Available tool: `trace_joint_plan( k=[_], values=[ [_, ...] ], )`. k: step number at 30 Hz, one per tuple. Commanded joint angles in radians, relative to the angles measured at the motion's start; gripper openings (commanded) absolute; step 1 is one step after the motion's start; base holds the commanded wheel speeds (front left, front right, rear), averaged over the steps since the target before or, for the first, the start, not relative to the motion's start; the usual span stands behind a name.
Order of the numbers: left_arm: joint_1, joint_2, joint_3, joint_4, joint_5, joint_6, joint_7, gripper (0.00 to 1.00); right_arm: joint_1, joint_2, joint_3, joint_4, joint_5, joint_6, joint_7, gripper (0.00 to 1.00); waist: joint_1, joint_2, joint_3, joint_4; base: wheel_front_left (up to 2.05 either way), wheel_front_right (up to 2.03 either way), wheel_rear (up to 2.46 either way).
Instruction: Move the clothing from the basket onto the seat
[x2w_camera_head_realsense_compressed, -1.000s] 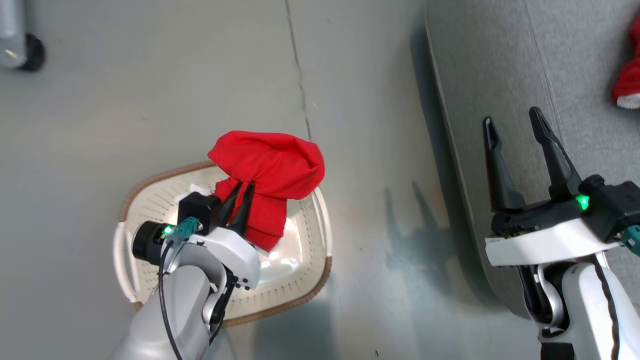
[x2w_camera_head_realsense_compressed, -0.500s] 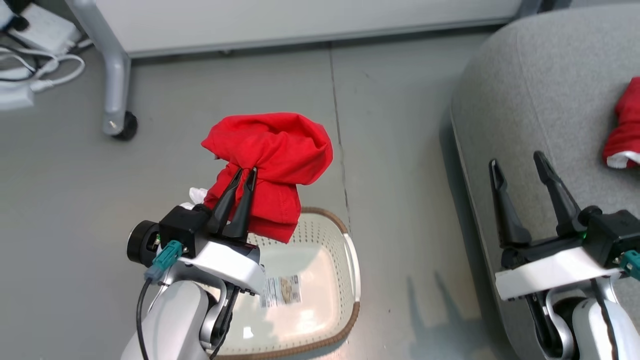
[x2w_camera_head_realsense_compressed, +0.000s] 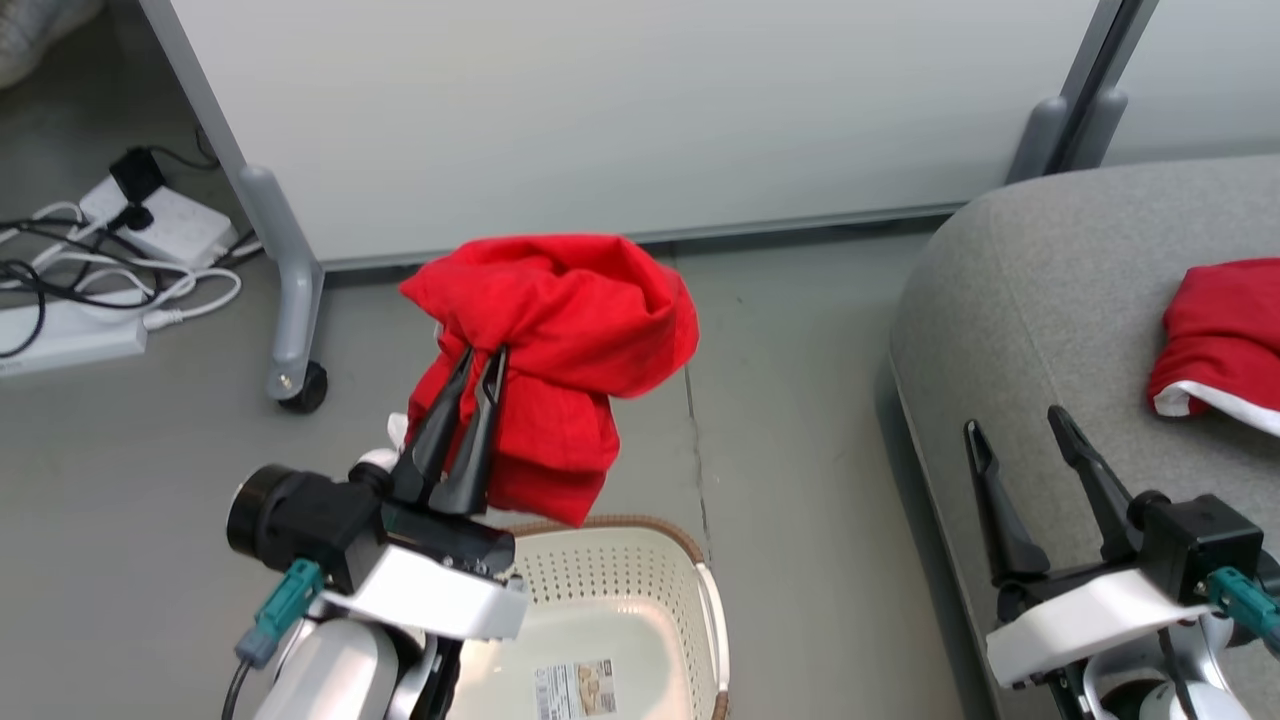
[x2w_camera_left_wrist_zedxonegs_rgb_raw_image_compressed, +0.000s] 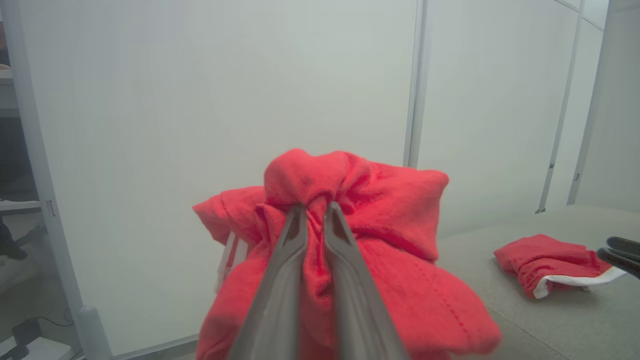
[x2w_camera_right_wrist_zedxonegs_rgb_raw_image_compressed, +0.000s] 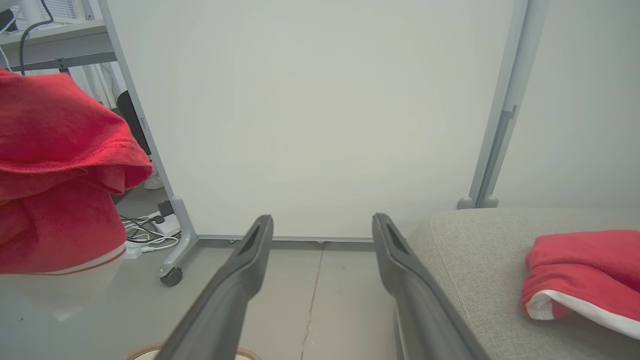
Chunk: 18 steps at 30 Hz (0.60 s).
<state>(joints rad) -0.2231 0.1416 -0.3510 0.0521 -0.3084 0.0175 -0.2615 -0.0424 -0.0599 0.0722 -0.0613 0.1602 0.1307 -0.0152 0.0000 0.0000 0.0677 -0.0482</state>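
Note:
My left gripper (x2w_camera_head_realsense_compressed: 482, 356) (x2w_camera_left_wrist_zedxonegs_rgb_raw_image_compressed: 314, 210) is shut on a bunched piece of red clothing (x2w_camera_head_realsense_compressed: 560, 340) (x2w_camera_left_wrist_zedxonegs_rgb_raw_image_compressed: 360, 250), held up in the air above the far edge of the cream basket (x2w_camera_head_realsense_compressed: 690, 590), whose inside looks bare apart from a label. The same red bundle fills the left of the right wrist view (x2w_camera_right_wrist_zedxonegs_rgb_raw_image_compressed: 60, 170). A second red piece with a white edge (x2w_camera_head_realsense_compressed: 1215, 345) (x2w_camera_right_wrist_zedxonegs_rgb_raw_image_compressed: 580, 275) (x2w_camera_left_wrist_zedxonegs_rgb_raw_image_compressed: 545, 262) lies on the grey seat (x2w_camera_head_realsense_compressed: 1040, 290) (x2w_camera_right_wrist_zedxonegs_rgb_raw_image_compressed: 470, 260). My right gripper (x2w_camera_head_realsense_compressed: 1020, 428) (x2w_camera_right_wrist_zedxonegs_rgb_raw_image_compressed: 322, 225) is open and holds nothing, over the seat's near left edge.
A white partition panel (x2w_camera_head_realsense_compressed: 620, 110) on a wheeled grey leg (x2w_camera_head_realsense_compressed: 290, 330) stands just beyond the held clothing. A power strip and tangled cables (x2w_camera_head_realsense_compressed: 110, 260) lie on the floor at the far left. Grey floor runs between basket and seat.
The view has tilted up. My left gripper has lifted the red clothing out of the basket and holds it higher. The right gripper stays open beside the seat.

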Motion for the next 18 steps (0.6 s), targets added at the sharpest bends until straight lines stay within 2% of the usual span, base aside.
trace_joint_plan(
  k=[1,10,18],
  values=[
    [0.022,0.006,0.001,-0.018,0.002,-0.002,-0.003,0.00,0.017,0.001,0.000,-0.010,-0.005,0.000,0.008,1.00,0.0000,0.0000,-0.031,-0.002,0.00,0.00,0.00],
    [0.134,0.024,-0.024,-0.166,-0.020,0.009,0.025,0.00,0.079,0.006,0.006,-0.043,-0.008,0.000,0.040,1.00,0.0000,0.0000,-0.086,-0.001,0.00,0.00,0.00],
    [0.162,0.026,-0.039,-0.204,-0.025,0.017,0.039,0.00,0.093,0.007,-0.002,-0.052,-0.006,0.000,0.047,1.00,0.0000,0.0000,-0.097,0.002,0.00,0.00,0.00]
  ],
)
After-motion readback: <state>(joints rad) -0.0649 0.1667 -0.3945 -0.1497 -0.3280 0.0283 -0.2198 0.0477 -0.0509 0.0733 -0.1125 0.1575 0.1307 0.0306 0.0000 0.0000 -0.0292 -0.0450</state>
